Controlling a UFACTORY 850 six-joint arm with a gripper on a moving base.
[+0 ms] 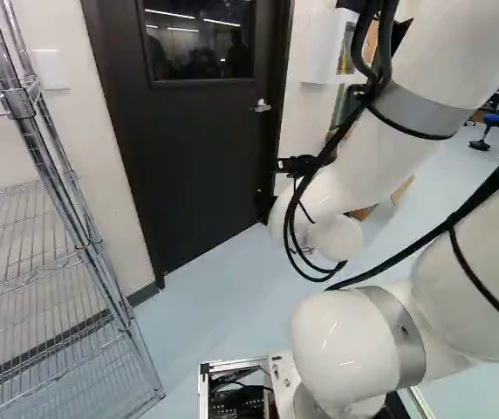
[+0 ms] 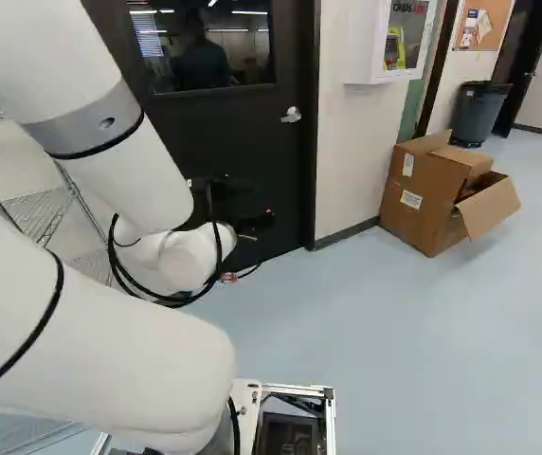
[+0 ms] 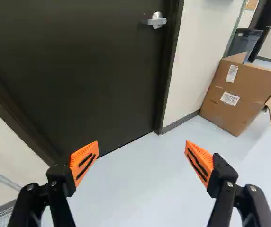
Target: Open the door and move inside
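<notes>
Door [image 2: 186, 133]: one, dark, shut in its frame, ahead of the arm; long axis upright, face turned toward the arm.
Arm [image 1: 345, 349]: one, white, with black cables looped along it.
Gripper [image 2: 252, 226]: one, with two fingers [image 3: 84, 163] spread wide, orange pads facing each other across a gap, nothing between them; the door lies ahead.
Wire shelving unit [image 1: 24, 105]: one, at the left of the left base view, posts leaning in that view.
Lever handle [image 3: 155, 20]: one, near the door's edge by the white wall; its long axis runs roughly level across the door.
Window [image 1: 199, 39]: one, in the upper part of the door, with reflections.
Wall cabinet [image 2: 364, 47]: one, white, on the wall beside the door.
Cardboard box [image 2: 418, 204]: one, on the floor by that wall, flaps open.
Bin [image 2: 478, 114]: one, dark gray, beyond the box.
</notes>
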